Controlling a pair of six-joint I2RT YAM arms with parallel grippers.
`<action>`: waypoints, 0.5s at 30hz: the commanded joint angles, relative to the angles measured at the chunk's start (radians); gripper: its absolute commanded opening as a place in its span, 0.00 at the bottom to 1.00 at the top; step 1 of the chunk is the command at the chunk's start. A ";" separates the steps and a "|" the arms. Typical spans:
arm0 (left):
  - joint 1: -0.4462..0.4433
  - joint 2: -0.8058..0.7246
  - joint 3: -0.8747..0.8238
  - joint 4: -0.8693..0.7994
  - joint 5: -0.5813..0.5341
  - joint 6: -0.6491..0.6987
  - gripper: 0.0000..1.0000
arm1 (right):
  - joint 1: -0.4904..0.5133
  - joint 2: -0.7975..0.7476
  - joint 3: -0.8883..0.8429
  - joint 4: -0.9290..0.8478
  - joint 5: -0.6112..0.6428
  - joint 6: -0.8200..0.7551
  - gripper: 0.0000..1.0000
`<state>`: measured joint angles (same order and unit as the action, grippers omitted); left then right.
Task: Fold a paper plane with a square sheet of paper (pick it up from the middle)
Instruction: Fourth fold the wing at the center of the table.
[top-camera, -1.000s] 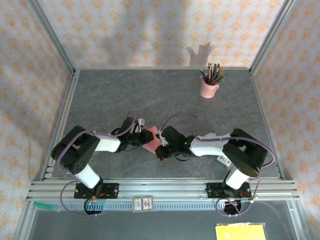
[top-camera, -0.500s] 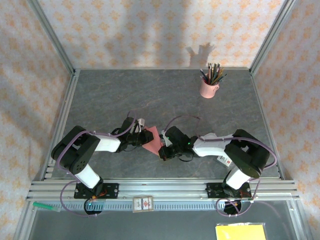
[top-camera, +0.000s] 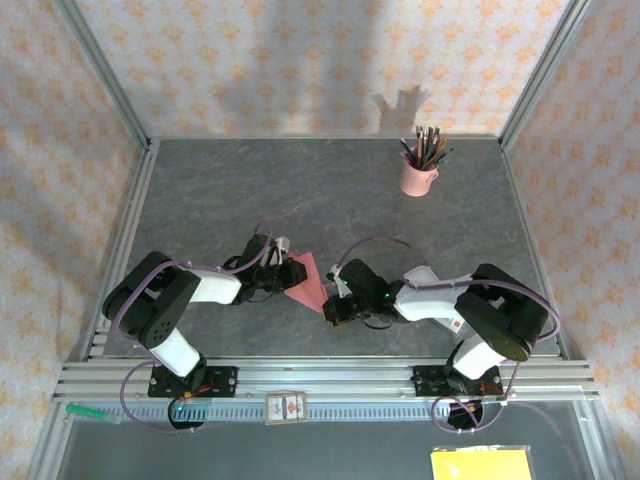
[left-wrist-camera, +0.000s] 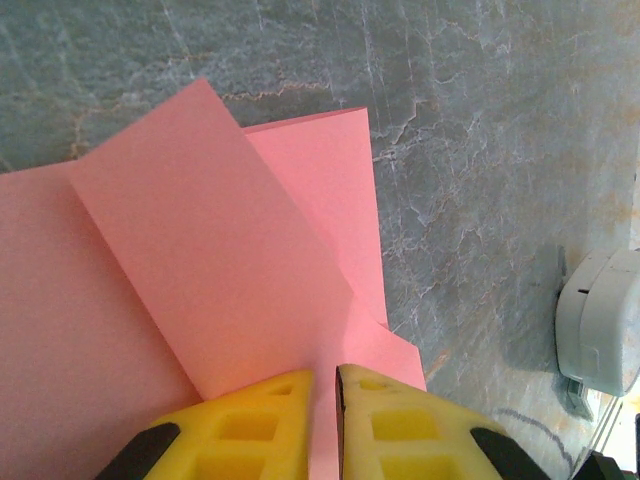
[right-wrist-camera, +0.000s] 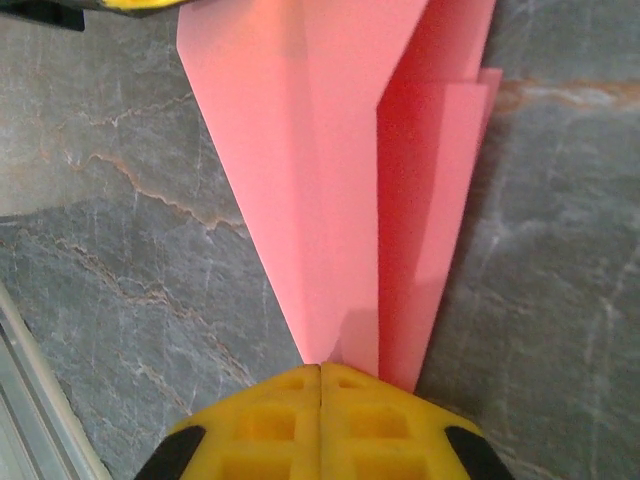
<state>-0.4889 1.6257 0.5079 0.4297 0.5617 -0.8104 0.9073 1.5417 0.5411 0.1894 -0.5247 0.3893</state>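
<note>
The square sheet of paper (top-camera: 308, 280) is salmon pink and folded into a narrow pointed dart with layered flaps. It lies low over the grey table (top-camera: 300, 190) between the two arms. In the left wrist view the paper (left-wrist-camera: 220, 260) spreads out ahead of my left gripper (left-wrist-camera: 325, 375), whose yellow fingers pinch its wide end with only a thin gap. My left gripper (top-camera: 288, 275) sits at the paper's left edge. In the right wrist view the paper (right-wrist-camera: 320, 150) narrows to a tip at my right gripper (right-wrist-camera: 320, 368), shut tight on that tip. My right gripper (top-camera: 330, 305) is at the paper's near right.
A pink cup of pencils (top-camera: 417, 175) stands at the back right. A yellow pad (top-camera: 480, 465) and a small card (top-camera: 285, 408) lie on the near ledge below the rail. A white part of the right arm (left-wrist-camera: 600, 320) shows beside the paper.
My right gripper has slid toward the near right along the paper, near its pointed tip. The left gripper has kept its place and its hold.
</note>
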 joint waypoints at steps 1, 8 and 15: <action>0.017 0.057 -0.011 -0.118 -0.089 0.037 0.19 | 0.002 -0.020 -0.052 -0.093 -0.015 0.024 0.03; 0.018 0.058 -0.008 -0.128 -0.096 0.041 0.19 | 0.014 -0.024 -0.085 -0.133 -0.011 0.028 0.01; 0.018 0.062 -0.002 -0.134 -0.098 0.045 0.19 | 0.037 -0.031 -0.107 -0.144 -0.018 0.037 0.01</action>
<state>-0.4889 1.6321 0.5194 0.4156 0.5655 -0.8089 0.9192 1.5059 0.4896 0.2123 -0.5236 0.4114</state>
